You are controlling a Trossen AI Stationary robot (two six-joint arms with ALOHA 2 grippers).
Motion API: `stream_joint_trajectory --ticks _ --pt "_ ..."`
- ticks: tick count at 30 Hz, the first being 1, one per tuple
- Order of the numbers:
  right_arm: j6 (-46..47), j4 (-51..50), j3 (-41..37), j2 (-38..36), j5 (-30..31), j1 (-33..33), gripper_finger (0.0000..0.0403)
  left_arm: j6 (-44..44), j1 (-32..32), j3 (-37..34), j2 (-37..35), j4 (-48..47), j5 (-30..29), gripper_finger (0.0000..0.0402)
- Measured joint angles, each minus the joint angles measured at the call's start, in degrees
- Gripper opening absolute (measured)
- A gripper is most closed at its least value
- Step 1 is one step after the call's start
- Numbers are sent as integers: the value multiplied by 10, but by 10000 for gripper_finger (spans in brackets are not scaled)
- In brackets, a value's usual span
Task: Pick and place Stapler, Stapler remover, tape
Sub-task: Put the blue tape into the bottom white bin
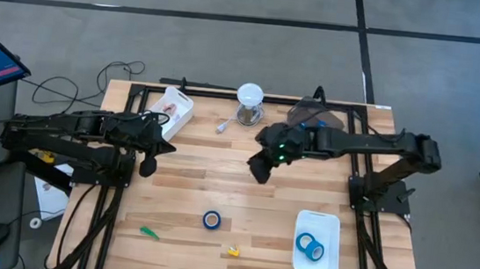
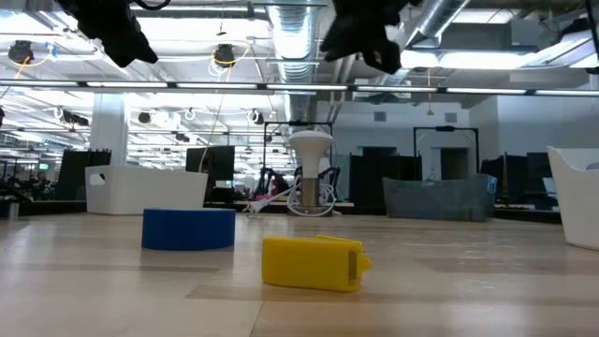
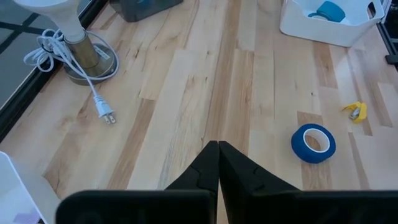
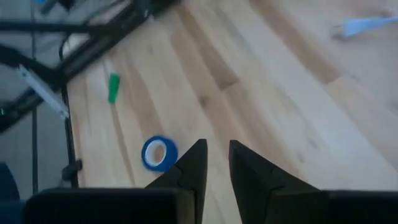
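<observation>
The high and left wrist views show tape (image 1: 307,244) in the tray (image 1: 330,221); left gripper (image 3: 218,163) closed, right gripper (image 4: 216,163) slightly apart, both empty.

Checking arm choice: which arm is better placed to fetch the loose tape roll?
Right, probably: its tool hangs nearer the blue tape roll, fingers apart, and nearer the white tray. The left tool is shut.

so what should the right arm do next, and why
Probably lower the right gripper toward the loose tape roll on the bare wood. Its fingers are slightly open and empty, held high above the table, and a roll already lies in the white tray.
</observation>
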Motion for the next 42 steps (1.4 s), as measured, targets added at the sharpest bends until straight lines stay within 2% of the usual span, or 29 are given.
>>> stream_joint_trajectory --ticks 6,12,16,23,27,31,35,39,42 --pt "-33 -108 117 92 13 29 58 -5 0 0 0 2 12 1" --pt "-56 -188 158 108 142 34 58 -76 -2 0 28 7 72 1" --pt "-65 -220 158 75 215 33 57 -82 -33 0 73 24 71 1" --pt "-71 -292 158 -5 316 26 24 -113 -131 0 195 79 7 1" --pt "-72 -337 157 -44 337 17 3 -161 -163 0 243 130 -20 1" --pt "-74 -367 157 -78 373 11 15 -197 -181 3 265 198 -33 1" --pt "-106 -381 157 -101 378 0 20 -211 -193 38 284 203 -77 1" --pt "-133 -392 158 -119 377 -25 14 -212 -199 70 323 193 -80 1" --pt "-150 -406 157 -130 376 -44 7 -215 -201 101 365 150 -80 1"
